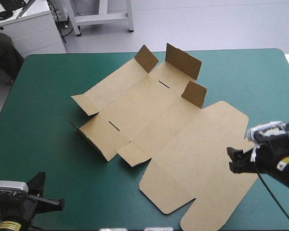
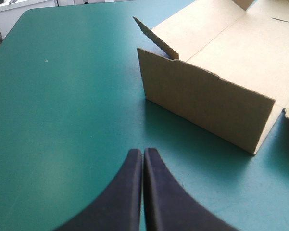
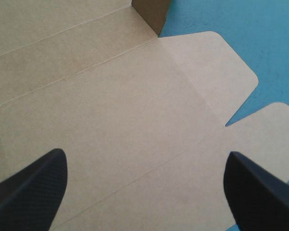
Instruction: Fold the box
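Note:
The brown box [image 1: 158, 125] lies as a cut sheet across the middle of the teal-green table, mostly flat, with several small flaps raised at its far and left ends. Its wide lid panel [image 3: 115, 120] spreads toward the front right. My right gripper [image 1: 235, 161] hovers open over the lid's right edge, with nothing between its black fingers [image 3: 33, 187]. My left gripper [image 1: 55, 204] sits shut near the table's front left corner, apart from the box. Ahead of it stands a raised side wall [image 2: 207, 103] of the box, with a small flap [image 2: 156, 41] behind.
Bare teal-green cover [image 1: 43, 96] stretches left of the box and along the front edge. A white cabinet [image 1: 29, 24] stands beyond the table's far left corner.

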Controlling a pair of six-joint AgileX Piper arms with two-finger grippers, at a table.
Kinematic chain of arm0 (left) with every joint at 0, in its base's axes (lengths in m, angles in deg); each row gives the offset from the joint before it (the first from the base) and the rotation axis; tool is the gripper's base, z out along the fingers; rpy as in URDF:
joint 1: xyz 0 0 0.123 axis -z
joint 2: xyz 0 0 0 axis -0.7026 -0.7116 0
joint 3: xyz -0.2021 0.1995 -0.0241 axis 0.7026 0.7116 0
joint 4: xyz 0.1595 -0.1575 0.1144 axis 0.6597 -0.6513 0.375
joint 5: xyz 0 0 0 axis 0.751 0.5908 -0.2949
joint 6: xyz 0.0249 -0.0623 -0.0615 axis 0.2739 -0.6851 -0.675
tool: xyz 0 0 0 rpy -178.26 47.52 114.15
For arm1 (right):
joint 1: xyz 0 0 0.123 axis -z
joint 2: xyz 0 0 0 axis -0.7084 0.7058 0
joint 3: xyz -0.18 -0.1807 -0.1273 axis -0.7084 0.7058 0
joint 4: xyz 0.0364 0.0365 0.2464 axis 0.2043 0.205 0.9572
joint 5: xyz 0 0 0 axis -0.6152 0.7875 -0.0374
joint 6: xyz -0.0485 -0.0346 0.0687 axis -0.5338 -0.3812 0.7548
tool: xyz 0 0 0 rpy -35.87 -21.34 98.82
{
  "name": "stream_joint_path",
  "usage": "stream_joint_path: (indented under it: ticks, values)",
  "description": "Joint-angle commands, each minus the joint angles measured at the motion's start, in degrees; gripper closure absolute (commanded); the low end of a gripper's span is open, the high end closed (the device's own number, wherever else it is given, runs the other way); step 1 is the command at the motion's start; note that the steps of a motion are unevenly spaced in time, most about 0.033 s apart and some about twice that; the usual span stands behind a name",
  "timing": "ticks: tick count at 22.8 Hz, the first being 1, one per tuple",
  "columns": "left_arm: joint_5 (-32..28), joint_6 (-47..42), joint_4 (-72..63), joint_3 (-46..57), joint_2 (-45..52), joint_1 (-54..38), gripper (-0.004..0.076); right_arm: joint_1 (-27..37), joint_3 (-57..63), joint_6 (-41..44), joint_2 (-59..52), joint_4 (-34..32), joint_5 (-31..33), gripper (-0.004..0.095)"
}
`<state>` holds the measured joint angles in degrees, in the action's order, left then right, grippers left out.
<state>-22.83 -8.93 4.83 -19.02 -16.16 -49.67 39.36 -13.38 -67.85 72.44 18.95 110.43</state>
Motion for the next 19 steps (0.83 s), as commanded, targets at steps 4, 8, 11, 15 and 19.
stream_joint_path:
  ticks: [4,8,11,15,19]
  values:
    - [-4.1,-0.5,-1.2,-1.8,-0.9,-0.1,0.0734,-0.2,-20.1,-6.3,21.9,0.1,3.3,0.0093]
    - [-4.1,-0.5,-1.2,-1.8,-0.9,-0.1,0.0734,-0.2,-31.0,-8.7,34.4,0.5,6.4,0.0093]
    - [-4.1,-0.5,-1.2,-1.8,-0.9,-0.1,0.0734,-0.2,-43.4,-12.2,48.1,0.5,11.1,0.0093]
    - [-4.1,-0.5,-1.2,-1.8,-0.9,-0.1,0.0734,-0.2,-62.7,-16.0,67.7,0.5,18.1,0.0093]
    - [-4.1,-0.5,-1.2,-1.8,-0.9,-0.1,0.0734,-1.9,-84.9,-15.3,87.7,0.4,19.1,0.0093]
